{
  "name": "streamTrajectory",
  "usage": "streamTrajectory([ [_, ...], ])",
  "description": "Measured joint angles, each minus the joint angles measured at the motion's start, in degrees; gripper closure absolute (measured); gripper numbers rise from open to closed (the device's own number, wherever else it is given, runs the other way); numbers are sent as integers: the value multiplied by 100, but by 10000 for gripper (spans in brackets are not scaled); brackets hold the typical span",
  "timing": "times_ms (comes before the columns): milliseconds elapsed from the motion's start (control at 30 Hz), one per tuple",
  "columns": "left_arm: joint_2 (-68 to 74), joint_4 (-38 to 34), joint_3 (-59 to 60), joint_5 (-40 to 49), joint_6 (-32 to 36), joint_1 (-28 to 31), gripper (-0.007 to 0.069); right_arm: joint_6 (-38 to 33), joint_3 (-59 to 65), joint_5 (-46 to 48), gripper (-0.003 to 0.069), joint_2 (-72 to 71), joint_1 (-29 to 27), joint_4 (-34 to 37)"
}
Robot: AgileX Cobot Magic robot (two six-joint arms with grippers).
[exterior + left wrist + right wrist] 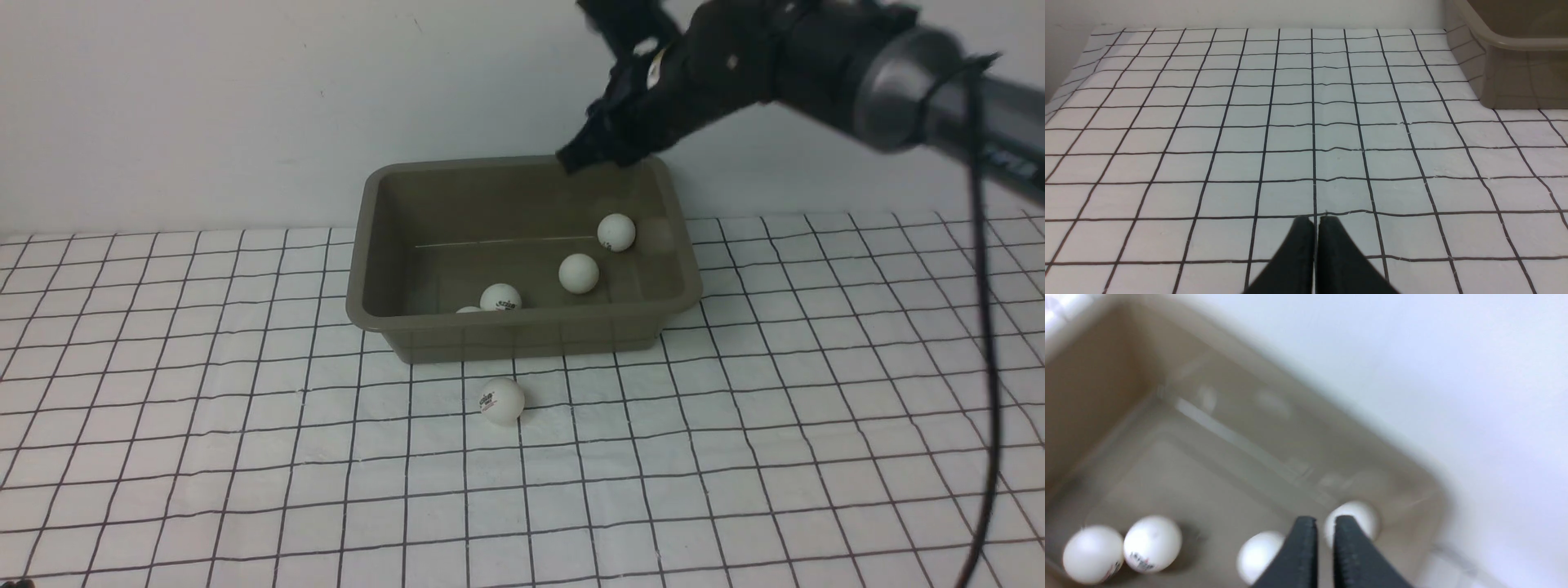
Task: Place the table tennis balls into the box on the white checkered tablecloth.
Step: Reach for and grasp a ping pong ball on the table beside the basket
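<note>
The olive-grey box [531, 335] stands on the white checkered tablecloth [245, 457]. Several table tennis balls lie inside it, among them one [616, 232] near the right wall, one [579, 273] mid-floor and one [500, 297] by the front wall. Another ball [501, 399] lies on the cloth just in front of the box. My right gripper [575, 159] hovers over the box's far right part, shut and empty. In the right wrist view that gripper [1325, 520] looks down on balls [1152, 543] [1359, 516]. My left gripper [1316, 220] is shut over bare cloth, empty.
A plain white wall rises close behind the box. In the left wrist view a corner of the box [1515, 41] shows far from the fingers. The right arm's black cable [984, 327] hangs down at the right side.
</note>
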Motion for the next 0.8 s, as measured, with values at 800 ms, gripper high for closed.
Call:
streamTrajectory([
  [800, 110, -303, -1564, -58, 0, 0, 629, 567, 5612, -890, 675, -4847, -564, -1077],
])
